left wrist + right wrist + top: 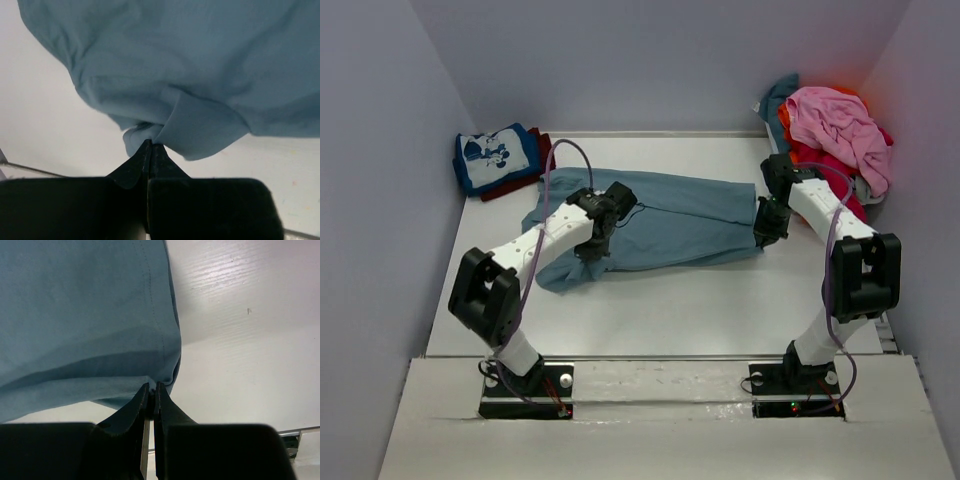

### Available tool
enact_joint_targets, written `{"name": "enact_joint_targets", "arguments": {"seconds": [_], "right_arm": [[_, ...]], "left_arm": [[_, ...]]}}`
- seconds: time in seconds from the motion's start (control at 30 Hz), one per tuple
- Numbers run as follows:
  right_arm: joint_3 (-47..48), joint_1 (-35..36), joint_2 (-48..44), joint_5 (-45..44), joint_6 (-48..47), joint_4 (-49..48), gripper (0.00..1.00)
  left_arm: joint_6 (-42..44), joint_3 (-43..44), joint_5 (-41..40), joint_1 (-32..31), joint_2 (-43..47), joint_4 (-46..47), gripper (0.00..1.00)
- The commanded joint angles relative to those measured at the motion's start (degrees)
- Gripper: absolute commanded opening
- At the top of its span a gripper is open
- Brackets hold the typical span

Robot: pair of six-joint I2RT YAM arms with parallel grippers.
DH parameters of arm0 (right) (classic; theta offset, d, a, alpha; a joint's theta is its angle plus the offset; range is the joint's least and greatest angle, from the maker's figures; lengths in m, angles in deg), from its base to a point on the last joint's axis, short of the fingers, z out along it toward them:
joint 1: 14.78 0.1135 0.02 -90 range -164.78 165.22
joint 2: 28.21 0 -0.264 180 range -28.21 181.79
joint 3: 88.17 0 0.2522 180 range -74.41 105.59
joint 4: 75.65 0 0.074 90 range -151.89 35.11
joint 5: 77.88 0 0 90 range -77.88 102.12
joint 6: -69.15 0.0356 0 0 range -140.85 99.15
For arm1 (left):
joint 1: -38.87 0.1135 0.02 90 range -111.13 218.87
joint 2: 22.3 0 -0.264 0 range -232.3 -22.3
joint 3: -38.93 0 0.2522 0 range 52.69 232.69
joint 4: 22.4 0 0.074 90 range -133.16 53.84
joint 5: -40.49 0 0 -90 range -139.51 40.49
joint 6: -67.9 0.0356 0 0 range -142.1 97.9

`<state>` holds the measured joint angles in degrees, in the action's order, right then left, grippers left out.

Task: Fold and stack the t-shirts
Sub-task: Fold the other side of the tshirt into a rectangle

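- The left end effector point(150, 145) is pinching shut on a bunched fold of the slate-blue t-shirt point(690, 215). Its two black, wedge-shaped fingers are meeting at their tips with soft cloth puckering out between them.
- The right end effector point(152, 386) is likewise clamping closed on the same shirt. It is gripping a stitched hem corner, and the seam line is running up from the tips towards 12 o'clock in the right wrist view.
- That makes two end effectors, both gripping one garment: the left at its 8 o'clock end, the right at its 3 o'clock end.
- The slate-blue t-shirt is lying stretched across the middle of the counter point(700, 310) as a long, matte, lightly creased band. It is rumpling into a rounded lump at the left end.
- The counter is showing as a smooth white surface with a faint wood-like grain.
- At 10 o'clock in the overhead view, two folded shirts are sitting in a neat, flat stack. A blue one with white cartoon print point(495, 155) is on top, and a dark red one point(520, 187) is peeking out beneath.
- At 2 o'clock, a loose crumpled heap is resting against the far right corner, showing four colours. A pink shirt point(840, 125) is draping over the top, with red point(825, 165) under it, orange point(785, 120) at its left edge and teal point(782, 95) behind.
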<state>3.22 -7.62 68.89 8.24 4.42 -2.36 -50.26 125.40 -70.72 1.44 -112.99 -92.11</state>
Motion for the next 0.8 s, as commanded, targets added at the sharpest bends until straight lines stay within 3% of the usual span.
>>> {"name": "enact_joint_targets", "arguments": {"seconds": [0.0, 0.33, 0.57, 0.77], "right_arm": [[4.19, 0.05, 0.54, -1.56, -0.32, -1.52, 0.07], [20.97, 0.05, 14.24, -4.20, -0.14, 0.85, 0.07], [30.73, -1.61, 22.78, -4.56, 0.74, 3.14, 0.07], [35.40, -2.76, 26.39, -5.61, 0.65, 4.98, 0.07]], "left_arm": [[2.41, 8.40, -4.98, 1.30, -5.79, 3.29, 0.06], [8.47, 26.42, -0.42, 12.63, -21.44, 7.16, 0.06], [8.83, 45.29, 3.18, 19.06, -33.13, 4.01, 0.06], [8.47, 52.27, 6.09, 22.04, -39.90, 4.44, 0.06]]}}
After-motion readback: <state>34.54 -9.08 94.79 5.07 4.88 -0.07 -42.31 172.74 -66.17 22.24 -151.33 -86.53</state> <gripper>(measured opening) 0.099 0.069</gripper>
